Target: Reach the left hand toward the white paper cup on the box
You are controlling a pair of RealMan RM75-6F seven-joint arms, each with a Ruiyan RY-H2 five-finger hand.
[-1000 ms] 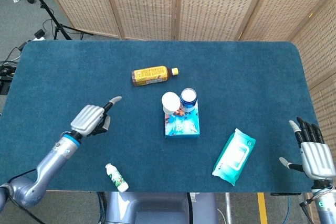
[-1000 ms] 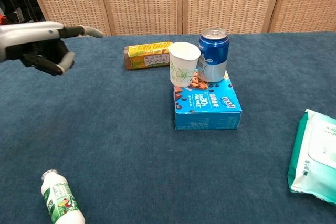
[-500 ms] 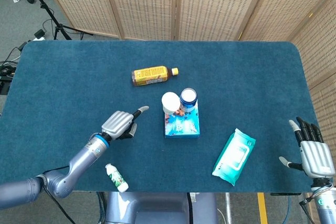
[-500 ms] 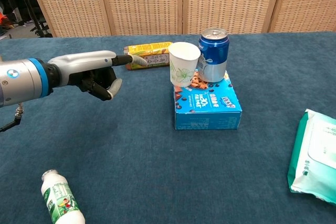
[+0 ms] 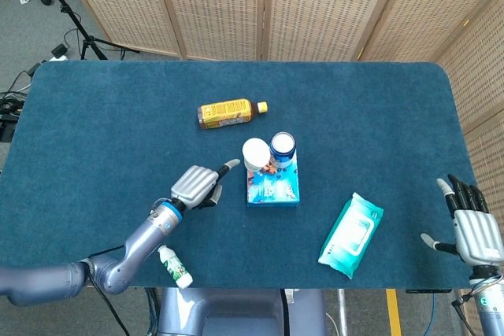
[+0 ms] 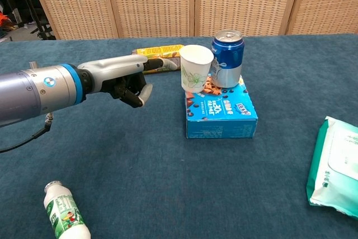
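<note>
Left hand nearer the white paper cup than before, one finger extended, others curled, empty.

Blue carpeted table, wide and rectangular. Lying directly on top: yellow-labelled bottle on its side toward the back, blue box near the middle (bearing other items), pale green wipes packet at right, small white bottle at front left.

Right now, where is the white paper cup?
The white paper cup stands on the blue box, at its far-left corner, beside the blue can, near the table's centre.
</note>
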